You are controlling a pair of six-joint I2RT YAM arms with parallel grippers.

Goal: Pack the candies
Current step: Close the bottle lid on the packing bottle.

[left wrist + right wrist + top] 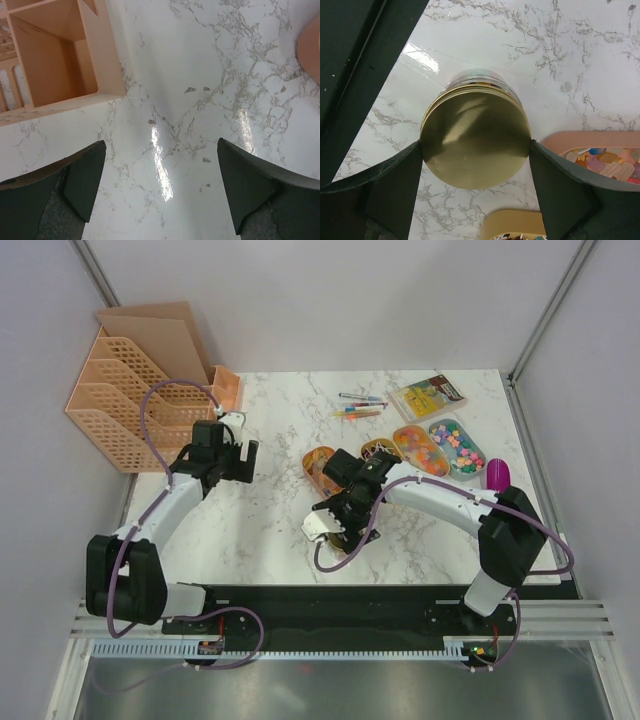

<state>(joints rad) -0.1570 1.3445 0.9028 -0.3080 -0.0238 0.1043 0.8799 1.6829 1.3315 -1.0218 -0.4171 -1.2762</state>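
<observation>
Packing appears barely started: the right claw (475, 145) clamps the lidded jar (475, 132), the left claw (161, 141) hangs spread and empty over the worktop (200, 50), and the candies (420, 448) lie in trays (590, 138) beside the jar.

The left arm (165, 502) reaches forward and inward from its base. The left pincer (160, 192) points down, jaws wide apart, nothing between them. The right arm (445, 498) bends at a high elbow and stretches leftward toward the middle, wrist tipped down. The right pincer (475, 144) is clamped on a jar (472, 112), one finger against each side of its lid.
</observation>
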